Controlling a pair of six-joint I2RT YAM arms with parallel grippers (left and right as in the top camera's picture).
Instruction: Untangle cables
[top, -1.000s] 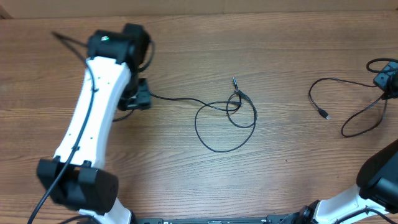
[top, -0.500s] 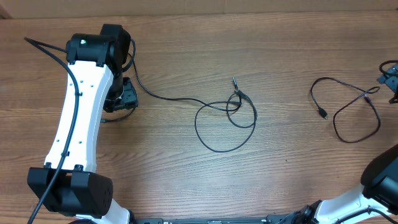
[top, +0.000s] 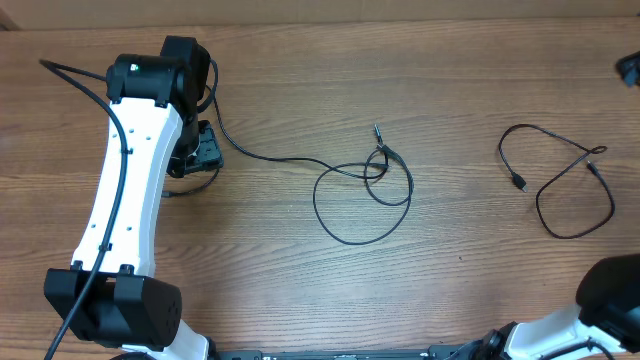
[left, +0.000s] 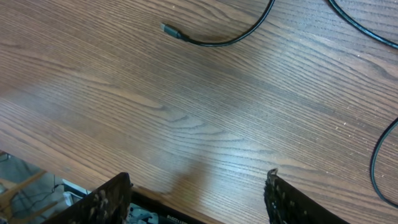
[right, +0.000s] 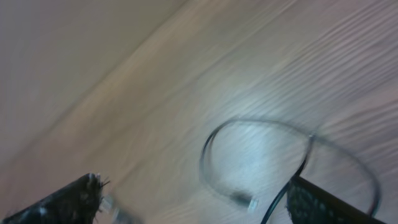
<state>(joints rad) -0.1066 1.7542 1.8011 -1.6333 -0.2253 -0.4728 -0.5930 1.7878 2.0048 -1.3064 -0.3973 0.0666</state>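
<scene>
A tangle of thin black cables (top: 365, 185) lies mid-table in overlapping loops, with small plugs sticking up at its top. One tail (top: 262, 157) runs left toward my left gripper (top: 203, 152). In the left wrist view that gripper (left: 199, 180) is open over bare wood, and a cable end with a plug (left: 170, 30) lies free ahead of it. A separate cable (top: 560, 180) lies in a loose loop at the right. My right gripper (top: 630, 68) is at the far right edge. Its blurred view shows it (right: 193, 186) open above that loop (right: 261, 149), holding nothing.
The wooden table (top: 300, 280) fills the view, with its back edge (top: 400, 20) along the top. My white left arm (top: 130, 210) slants across the left side. More black cable (left: 367, 25) crosses the left wrist view's top right corner.
My right gripper opened, let go of the right cable and pulled away to the far right corner. The cable settled into a loop. My left arm shifted left early on.
</scene>
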